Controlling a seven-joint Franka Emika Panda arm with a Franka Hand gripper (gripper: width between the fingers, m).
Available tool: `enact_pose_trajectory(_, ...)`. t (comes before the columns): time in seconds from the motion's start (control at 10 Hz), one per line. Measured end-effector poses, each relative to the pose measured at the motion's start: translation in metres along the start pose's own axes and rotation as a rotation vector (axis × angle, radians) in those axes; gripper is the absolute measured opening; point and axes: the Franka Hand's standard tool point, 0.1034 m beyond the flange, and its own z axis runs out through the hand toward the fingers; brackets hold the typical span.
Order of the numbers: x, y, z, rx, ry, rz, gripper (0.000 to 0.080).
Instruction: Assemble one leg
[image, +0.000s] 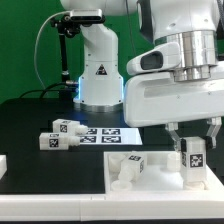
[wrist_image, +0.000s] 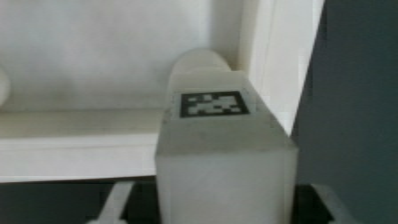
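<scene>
My gripper (image: 192, 150) is shut on a white leg (image: 193, 164) with a black-and-white tag. It holds the leg upright over the corner of the large flat white panel (image: 150, 180) that lies at the exterior view's right. In the wrist view the leg (wrist_image: 222, 150) fills the middle, its tag facing the camera, with the panel's raised edge (wrist_image: 276, 60) behind it. Another leg (image: 133, 162) rests on the panel. Two more legs (image: 68, 127) (image: 57, 141) lie on the black table at the exterior view's left.
The marker board (image: 110, 132) lies flat on the table behind the panel. The arm's white base (image: 98, 75) stands at the back. A white piece (image: 3, 163) sits at the exterior view's left edge.
</scene>
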Motion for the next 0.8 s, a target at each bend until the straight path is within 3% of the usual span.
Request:
enact_pose_trajectory(0.2,0.0,0.001,0.0,0.001,-0.001,0.116,0.0285)
enact_pose_trajectory(0.8,-0.002,0.01,0.001,-0.011,-0.031,1.007,0.0287)
